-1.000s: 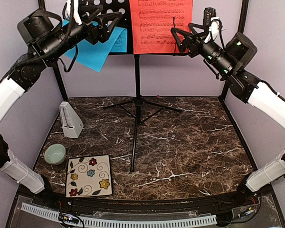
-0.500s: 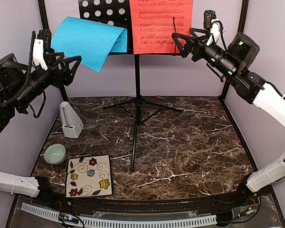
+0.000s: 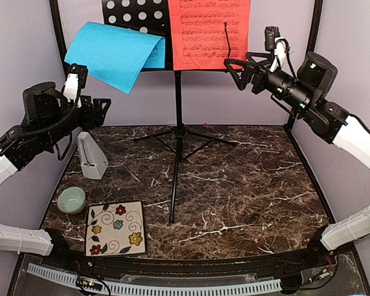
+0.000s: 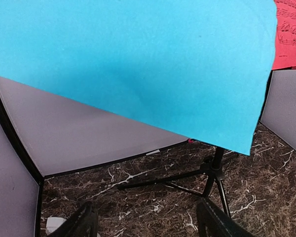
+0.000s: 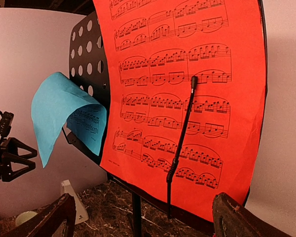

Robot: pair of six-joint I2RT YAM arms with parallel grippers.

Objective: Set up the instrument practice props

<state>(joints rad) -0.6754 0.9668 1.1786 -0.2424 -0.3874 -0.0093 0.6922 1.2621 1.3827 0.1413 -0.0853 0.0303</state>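
Left jaws and right jaws both gape, holding nothing, either side of the music stand (image 3: 177, 105). Its red sheet (image 3: 208, 34) sits flat; the blue sheet (image 3: 111, 52) droops off the left edge, likely needing straightening. The metronome (image 3: 91, 155) stands on the desk (image 3: 246, 185), left. The green bowl (image 3: 71, 199) looks empty.

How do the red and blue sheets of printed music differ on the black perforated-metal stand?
The red sheet lies flat and upright against the black perforated stand; the blue sheet curls forward over its left edge. Red shows its printed face; blue mostly its blank back. A thin black clip arm crosses red, none blue. Both carry printed music.
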